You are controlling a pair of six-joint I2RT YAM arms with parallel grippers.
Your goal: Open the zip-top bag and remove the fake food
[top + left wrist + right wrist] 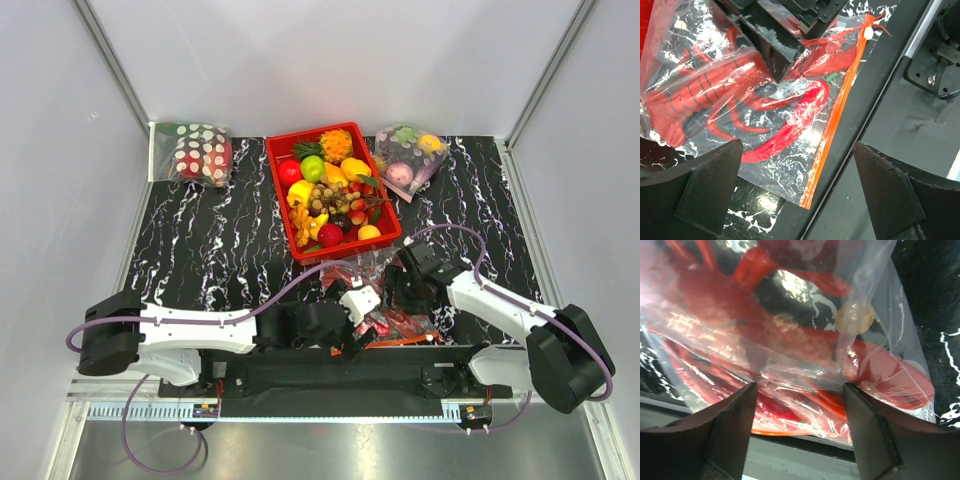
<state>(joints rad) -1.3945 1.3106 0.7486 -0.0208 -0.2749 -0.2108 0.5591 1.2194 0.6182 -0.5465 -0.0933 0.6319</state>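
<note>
Gripping stage: right claw [798, 390], spread, straddles the clear crinkly orange-zipped bag [785, 165]; left claw [797, 150] hangs spread. You must pinch its mouth next.

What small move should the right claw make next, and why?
Probably close the right claw on the bag: its fingers stand apart with a fold of clear film between them, and the zip strip looks closed. The open left claw hovers near the strip, free to work it.
</note>
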